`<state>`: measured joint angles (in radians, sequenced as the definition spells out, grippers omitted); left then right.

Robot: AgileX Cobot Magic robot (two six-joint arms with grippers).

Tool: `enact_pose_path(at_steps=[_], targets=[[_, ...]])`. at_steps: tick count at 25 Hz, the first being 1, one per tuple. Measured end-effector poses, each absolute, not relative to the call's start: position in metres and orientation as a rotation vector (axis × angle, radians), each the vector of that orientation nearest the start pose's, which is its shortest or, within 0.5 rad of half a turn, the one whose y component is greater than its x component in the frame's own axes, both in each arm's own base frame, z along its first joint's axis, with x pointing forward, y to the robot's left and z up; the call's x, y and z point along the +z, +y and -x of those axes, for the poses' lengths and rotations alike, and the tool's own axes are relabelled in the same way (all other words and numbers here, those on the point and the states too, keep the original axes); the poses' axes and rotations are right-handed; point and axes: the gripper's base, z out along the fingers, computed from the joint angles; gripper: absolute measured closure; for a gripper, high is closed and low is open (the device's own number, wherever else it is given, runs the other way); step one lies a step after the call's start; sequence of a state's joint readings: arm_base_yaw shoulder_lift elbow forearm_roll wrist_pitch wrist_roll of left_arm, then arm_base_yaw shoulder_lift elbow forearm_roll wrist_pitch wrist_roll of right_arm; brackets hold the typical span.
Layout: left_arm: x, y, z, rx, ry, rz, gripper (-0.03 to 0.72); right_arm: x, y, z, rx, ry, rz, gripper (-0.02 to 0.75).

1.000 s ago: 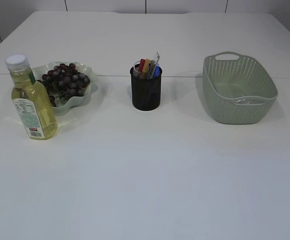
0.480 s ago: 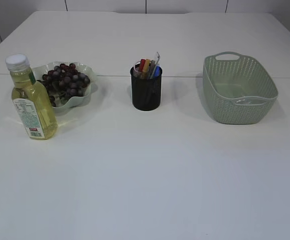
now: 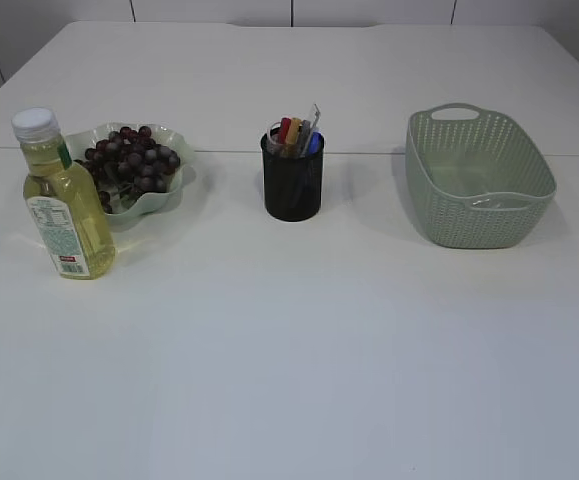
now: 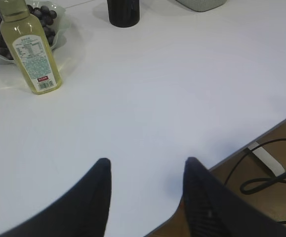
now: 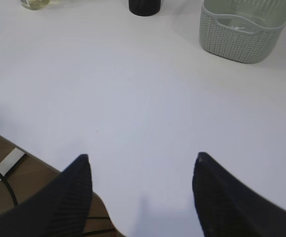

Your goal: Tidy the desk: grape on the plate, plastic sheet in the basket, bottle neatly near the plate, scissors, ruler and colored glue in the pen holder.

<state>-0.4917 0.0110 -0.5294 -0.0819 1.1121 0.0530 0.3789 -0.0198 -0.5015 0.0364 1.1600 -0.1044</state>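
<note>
Tabletop (image 3: 299, 350) looks tidied: the basket (image 3: 479, 180) at right holds what appears to be the clear plastic sheet (image 3: 489, 200), the plate (image 3: 174, 195) at left carries the grape (image 3: 129, 160), the bottle (image 3: 64, 200) stands upright just beside it, long axis vertical, cap up, and the pen holder (image 3: 292, 180) between them holds tools poking upward. Both the left pincer (image 4: 145, 168) and right pincer (image 5: 140, 163) hover spread and empty near the front edge. Judging by this, the task seems at its final step, and the next move likely calls only for resting the arms.

A: Contents of the pen holder (image 3: 292, 183)?
B: Coloured tips show above its rim; individual items too small to tell apart.
A: The basket (image 3: 479, 178)?
B: Something clear lies inside; its outline is indistinct.
</note>
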Motion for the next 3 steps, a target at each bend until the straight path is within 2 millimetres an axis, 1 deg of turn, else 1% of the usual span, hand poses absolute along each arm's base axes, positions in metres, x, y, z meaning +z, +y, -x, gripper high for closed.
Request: enact_pose_path(at_steps=[3], targets=[[0.2815,-0.0017,0.011,-0.366,2.016,-0.569,0.337,0.2697,-0.0018,0.0127,0.208,2.066,0.512,0.235]])
